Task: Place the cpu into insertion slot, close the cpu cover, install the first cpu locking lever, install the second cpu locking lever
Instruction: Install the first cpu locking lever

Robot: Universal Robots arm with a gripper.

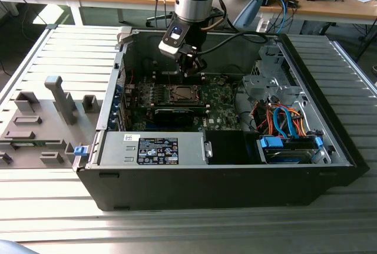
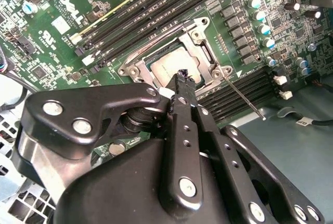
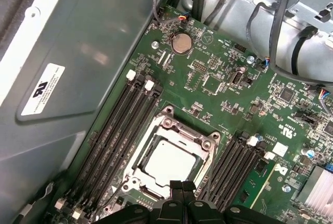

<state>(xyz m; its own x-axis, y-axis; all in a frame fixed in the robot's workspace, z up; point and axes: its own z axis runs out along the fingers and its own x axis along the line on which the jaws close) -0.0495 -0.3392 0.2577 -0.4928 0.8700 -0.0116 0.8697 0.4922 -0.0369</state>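
Observation:
The cpu [image 3: 169,161] lies flat in the insertion slot [image 3: 167,115] on the green board, its dull silver top showing through the window of the cpu cover [image 3: 182,134], which lies down over it. In the second wrist view the cpu [image 2: 174,64] sits just beyond my gripper [image 2: 182,74], which is shut with nothing between its fingers. One thin metal locking lever [image 2: 243,99] sticks out slantwise from the socket's corner. Another rod [image 2: 156,38] runs along the socket's opposite side. In the exterior view my gripper [image 1: 189,68] hangs just above the socket [image 1: 179,93].
Long black memory slots [image 3: 117,130] flank the socket on both sides. The open case [image 1: 112,89] has walls all round, a drive cage [image 1: 268,83] and coloured cables [image 1: 283,118] on the exterior view's right, and a power supply [image 1: 153,148] at the front. Grey fixtures [image 1: 41,118] stand outside.

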